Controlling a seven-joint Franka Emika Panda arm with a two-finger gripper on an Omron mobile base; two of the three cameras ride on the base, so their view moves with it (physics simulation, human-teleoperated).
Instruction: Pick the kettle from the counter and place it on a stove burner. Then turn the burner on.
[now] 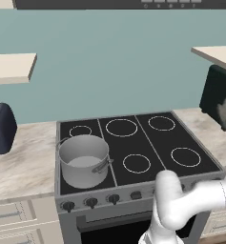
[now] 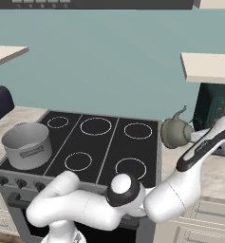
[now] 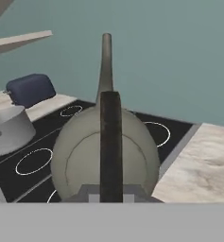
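1. Pale beige marbled stone counter (image 2: 12, 118) flanking both sides of the stove; carries the task's thing on the right-hand stretch.
2. Black glass cooktop (image 1: 148, 138) with white ring outlines; bare on the right half, so presumably free to receive a vessel there.
3. Large steel pot (image 1: 83, 159) parked on the front-left ring, judged to rule that ring out as a landing spot.
4. Dark blue toaster (image 1: 0, 127) at the far left of the counter, well apart from the work.
5. Dark green appliance (image 2: 217, 107) at the right, just behind the arm's forearm.
6. Small squat grey-green metal kettle (image 2: 174, 132) just beside the right edge of the cooktop, tipped on its side, spout curving up; whether resting on the counter or already raised a little, cannot tell.
7. Thin white mid-sized ring of a stove burner (image 2: 137, 130) at back right, nearest to the kettle, likely the shortest carry.
8. End effector reaching in from the kettle's right side; in the hand view the kettle (image 3: 106, 153) sits right up against the camera with its dark arched handle (image 3: 111, 142) running up the middle. Fingertips hidden behind the body, so spread or closed around the handle: cannot tell.
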